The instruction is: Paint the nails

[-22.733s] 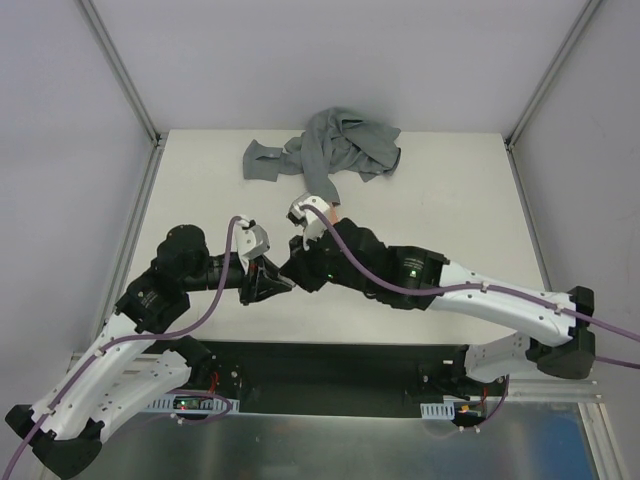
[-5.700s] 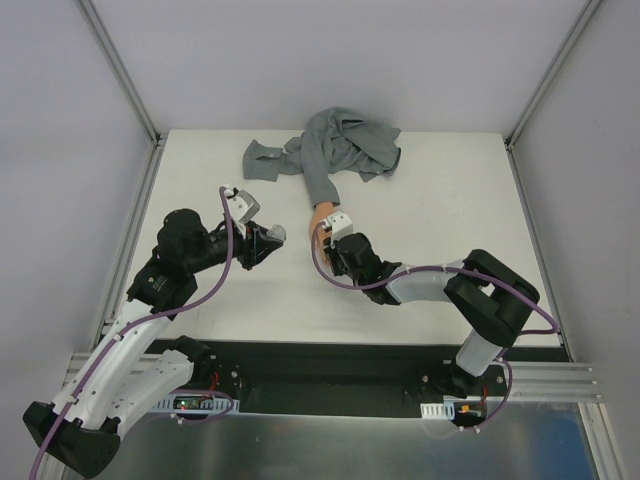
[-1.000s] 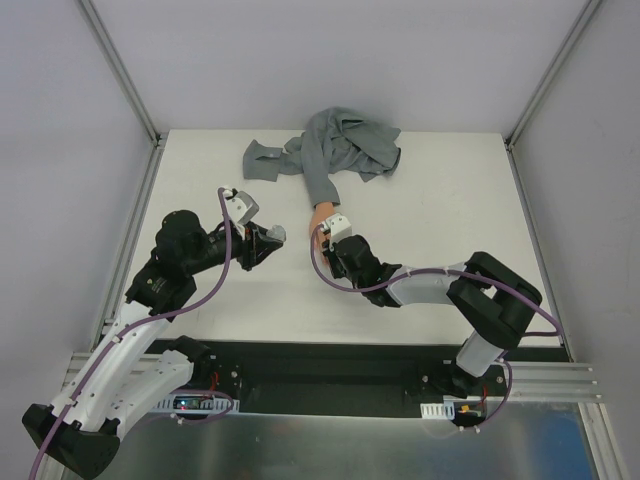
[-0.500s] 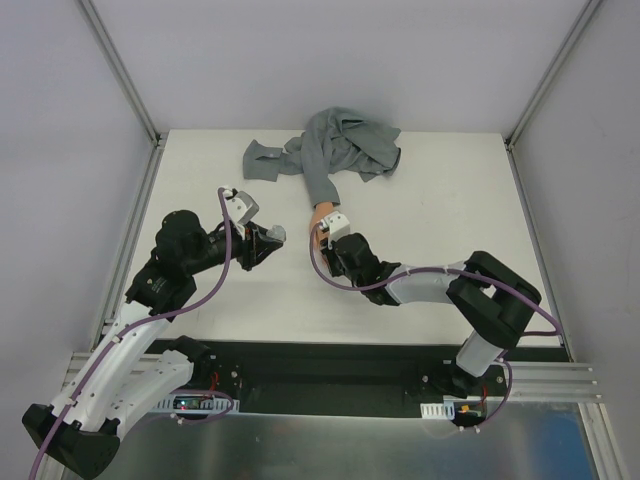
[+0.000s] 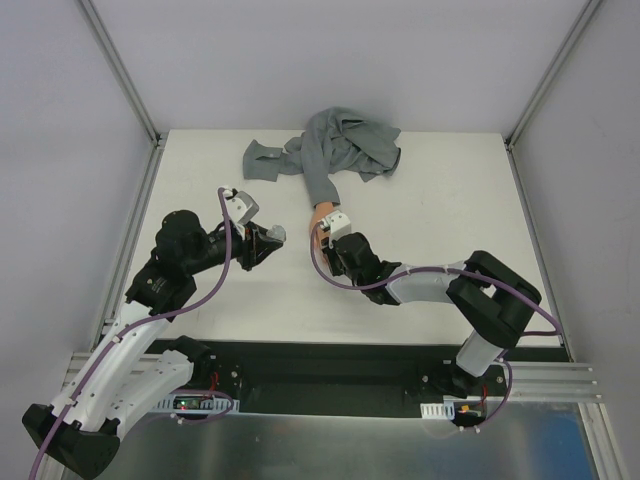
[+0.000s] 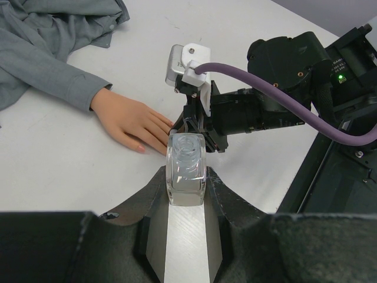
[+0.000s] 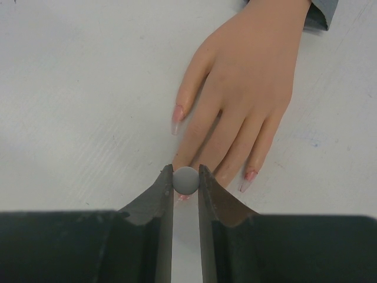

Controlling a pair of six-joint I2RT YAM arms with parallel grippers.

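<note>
Two grippers in the top view: we see the left gripper (image 5: 268, 238) near the hand (image 5: 320, 214), the right gripper (image 5: 326, 233) at its fingertips. Left wrist: jaws clamp a clear bottle (image 6: 187, 171), apart from the hand. Right wrist: jaws clamp a grey cap (image 7: 186, 180) just over the nails (image 7: 176, 113).

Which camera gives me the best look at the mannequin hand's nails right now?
Right wrist view: it looks straight down on the mannequin hand, so the nails show clearly. The left wrist view shows them small and side-on; in the top view the right gripper hides the fingertips.
</note>
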